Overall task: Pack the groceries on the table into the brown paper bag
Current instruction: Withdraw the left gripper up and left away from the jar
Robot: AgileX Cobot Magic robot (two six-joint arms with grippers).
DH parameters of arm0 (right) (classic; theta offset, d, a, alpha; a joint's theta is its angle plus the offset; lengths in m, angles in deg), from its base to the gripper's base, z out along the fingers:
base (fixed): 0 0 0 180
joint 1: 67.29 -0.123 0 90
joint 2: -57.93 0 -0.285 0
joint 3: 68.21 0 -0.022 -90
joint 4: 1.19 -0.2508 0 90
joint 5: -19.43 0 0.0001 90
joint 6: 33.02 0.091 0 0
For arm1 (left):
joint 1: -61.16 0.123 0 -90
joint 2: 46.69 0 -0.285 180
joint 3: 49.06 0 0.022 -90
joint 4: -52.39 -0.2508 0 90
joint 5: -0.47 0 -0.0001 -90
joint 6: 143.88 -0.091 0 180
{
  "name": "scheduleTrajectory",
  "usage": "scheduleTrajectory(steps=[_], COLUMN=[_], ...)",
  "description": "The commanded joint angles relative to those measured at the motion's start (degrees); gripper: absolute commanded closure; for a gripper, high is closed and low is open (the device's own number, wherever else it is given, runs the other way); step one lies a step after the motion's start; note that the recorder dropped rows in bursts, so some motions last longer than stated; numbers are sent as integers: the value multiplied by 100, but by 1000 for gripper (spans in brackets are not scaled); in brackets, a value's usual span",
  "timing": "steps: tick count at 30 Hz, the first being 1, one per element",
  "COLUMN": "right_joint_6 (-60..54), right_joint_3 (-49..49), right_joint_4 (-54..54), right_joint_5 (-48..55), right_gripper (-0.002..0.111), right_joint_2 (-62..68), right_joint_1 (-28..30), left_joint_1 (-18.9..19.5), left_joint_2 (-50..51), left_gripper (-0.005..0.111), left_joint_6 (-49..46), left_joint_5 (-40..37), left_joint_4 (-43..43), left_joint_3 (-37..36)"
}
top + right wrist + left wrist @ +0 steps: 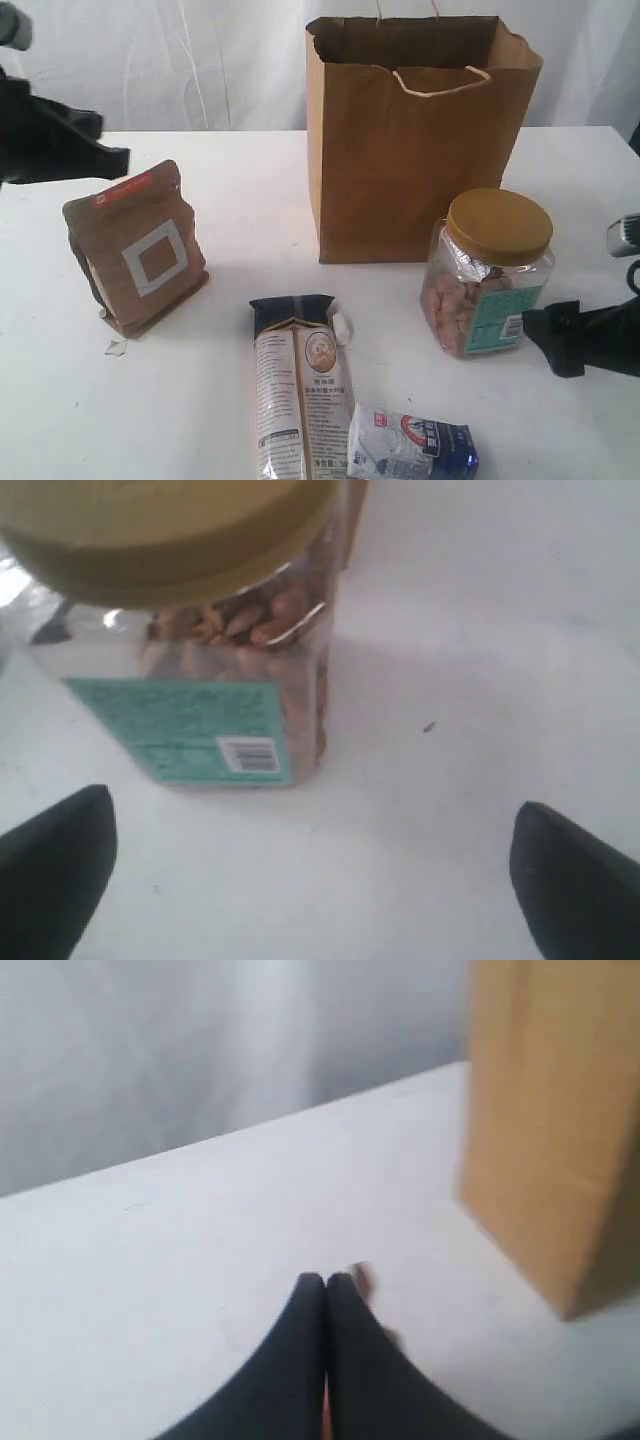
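Groceries wait on the white counter [240, 180], and the jar [487, 275] seems to be the next one to pack. It stands upright in the lower right of the exterior view, just in front of the bag [410, 150], which is open at the top in the upper middle.

The right tool [310, 805] is spread wide and holds nothing. It sits low, near the jar's labelled side, with the jar ahead of the gap and a little off to one side. To do this step well, the tool should probably first line up so the jar is centred between the jaws. It should then go forward and close on the flat sides below the lid, not on the lid. The jar looks wide and smooth, so a grip off centre could turn or tip it. Afterwards it must be lifted above the bag's rim and handle.

The left tool [325, 1282] is pressed together, empty, and hangs just above a brown packet at the left edge.

The jar is clear plastic with a squarish body. It has a mustard-yellow lid, nuts inside, some silver foil at the neck and a teal label with a barcode.
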Motion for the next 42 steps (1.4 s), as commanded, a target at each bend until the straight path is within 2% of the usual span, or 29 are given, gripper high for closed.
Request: scheduleTrajectory(steps=[1,4,8,11,18,23,27,29,32,34,36,42], right_joint_6=[-249,-389,-820,-849,-838,-899,-2152,-3112,-4456,-4241,-3534,577], right_joint_3=[-256,-402,-629,-716,-873,-1010,-1147,-1160,-1160,-1160,-1160,-1149], right_joint_4=[-210,-362,-586,-530,-520,-506,-432,117,2281,2575,2202,464], right_joint_5=[378,500,714,1045,1027,488,611,499,-154,-972,-1667,-1976], right_gripper=[4,4,4,4,4,4,4,4,4,4,4,4], right_joint_2=[482,842,1222,1242,564,-169,-632,-758,-868,-878,-864,-904], right_joint_1=[1,1,1,1,1,1,1,1,1,1,1,1], left_joint_1=[87,87,87,87,87,87,87,87,87,87,87,87], left_joint_2=[-225,-305,-402,-456,-681,-857,-999,-1038,-1067,-1065,-1065,-1065], left_gripper=[107,107,107,107,107,107,107,107,107,107,107,107], left_joint_6=[673,630,300,-235,-1552,-1922,-1922,-1922,-1922,-1922,-1922,-1922], left_joint_5=[-1972,-2799,-2832,-2895,-3463,-3948,-4072,-4072,-4072,-4072,-4061,-4048], left_joint_4=[156,604,662,1029,2030,2218,2218,2218,2218,2249,2280,2551], left_joint_3=[-366,-530,-830,-1004,-1269,-1292,-1292,-1292,-1292,-1292,-1292,-1292])
